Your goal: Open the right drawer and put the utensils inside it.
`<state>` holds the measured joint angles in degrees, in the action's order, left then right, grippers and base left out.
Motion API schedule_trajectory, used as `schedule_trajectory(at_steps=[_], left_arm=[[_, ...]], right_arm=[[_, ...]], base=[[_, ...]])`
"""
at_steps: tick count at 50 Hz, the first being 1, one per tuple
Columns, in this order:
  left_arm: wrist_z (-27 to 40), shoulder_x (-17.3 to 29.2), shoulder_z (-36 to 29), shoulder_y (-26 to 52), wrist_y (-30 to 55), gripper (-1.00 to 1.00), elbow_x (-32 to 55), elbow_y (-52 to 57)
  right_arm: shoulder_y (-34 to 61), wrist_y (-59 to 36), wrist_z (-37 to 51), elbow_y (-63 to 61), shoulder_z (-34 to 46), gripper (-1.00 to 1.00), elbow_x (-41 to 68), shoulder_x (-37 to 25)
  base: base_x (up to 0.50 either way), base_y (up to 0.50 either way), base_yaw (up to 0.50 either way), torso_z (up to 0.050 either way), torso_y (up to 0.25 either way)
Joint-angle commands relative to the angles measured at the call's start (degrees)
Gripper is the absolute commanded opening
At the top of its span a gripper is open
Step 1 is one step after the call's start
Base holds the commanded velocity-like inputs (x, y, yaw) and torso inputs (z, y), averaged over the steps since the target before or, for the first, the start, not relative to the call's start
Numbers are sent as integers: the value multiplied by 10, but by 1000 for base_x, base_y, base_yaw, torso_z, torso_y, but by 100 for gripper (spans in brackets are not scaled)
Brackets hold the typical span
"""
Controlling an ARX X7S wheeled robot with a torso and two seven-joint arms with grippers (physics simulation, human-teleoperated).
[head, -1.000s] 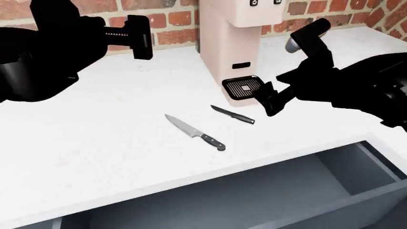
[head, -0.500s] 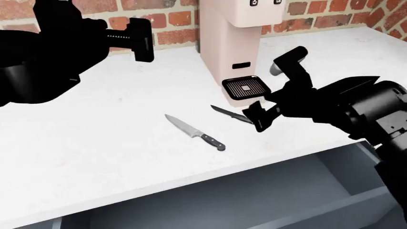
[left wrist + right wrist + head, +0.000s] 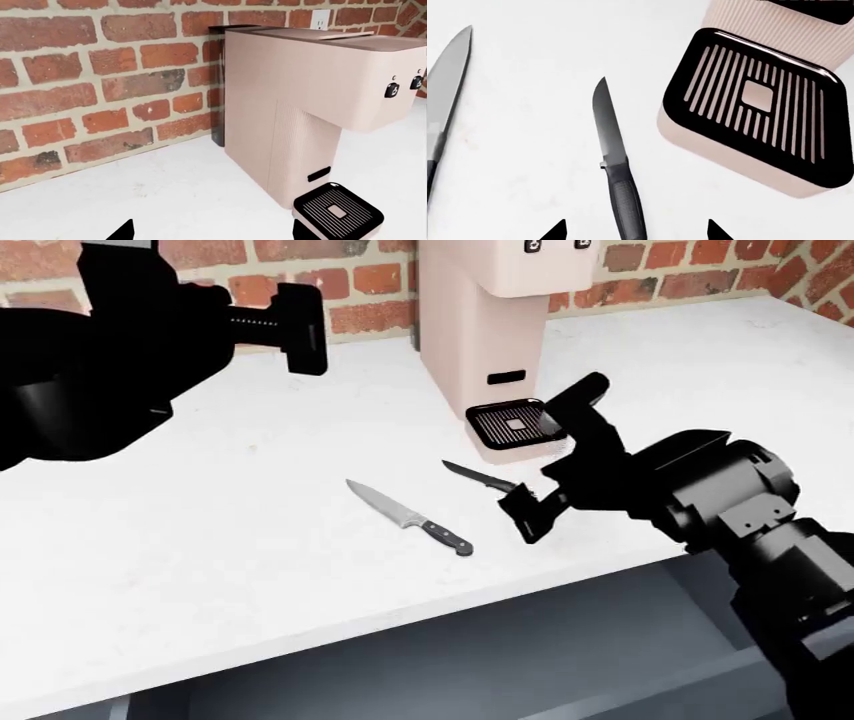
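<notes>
Your right claw (image 3: 523, 512) hangs released over the paring knife's (image 3: 616, 170) handle at frame centre; chef's knife (image 3: 407, 517) lies left; drawer (image 3: 534, 650) open below.

A red-brown brick wall with pale mortar lines (image 3: 100, 90) backs a pale pink, finely ribbed coffee machine (image 3: 313, 100) whose black slatted drip tray (image 3: 757, 100) has a pink square at its centre. On the white, faintly speckled stone countertop (image 3: 200, 530) lie a silver-bladed chef's knife with a black riveted handle (image 3: 407, 517) and a small all-dark paring knife (image 3: 617, 175). The open drawer's plain slate-grey interior (image 3: 507, 660) shows below, and both robot arms are matte black.
</notes>
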<state>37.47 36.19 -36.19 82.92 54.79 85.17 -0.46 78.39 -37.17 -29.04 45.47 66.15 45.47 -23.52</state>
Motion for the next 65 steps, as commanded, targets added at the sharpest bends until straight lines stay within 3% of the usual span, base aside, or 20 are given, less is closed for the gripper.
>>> schedule_trajectory(at_steps=[1,21,22,45,58,65], left_arm=[[-1,1,-1,0,0,100,2,1],[-6,0,-5,-5,-4,100,-2,-1],[-5,1,-5,-4,-3,100,-1,1],[-2,5,-3,-4,-4,100,4,3],[3,11,0,-8,-5,100,10,6],[8,14,2,-5,-3,100,16,10]], right_arm=[[-15,25,-11,47,20,100,-25,32],[-32,59,-31,97,26,100,-38,56],[-32,57,-28,88,25,-100,-36,52],[-23,22,22,-47,-3,-100,-6,-9],[-16,-77,138,-480,-66,-100,112,-206],[-26,-89,180,-609,-84,-100,153,-258]], base=[[0,0,0,0,0],[1,1,2,0,0],[0,0,4,0,0],[1,0,0,0,0],[0,0,0,0,0],[0,0,0,0,0]])
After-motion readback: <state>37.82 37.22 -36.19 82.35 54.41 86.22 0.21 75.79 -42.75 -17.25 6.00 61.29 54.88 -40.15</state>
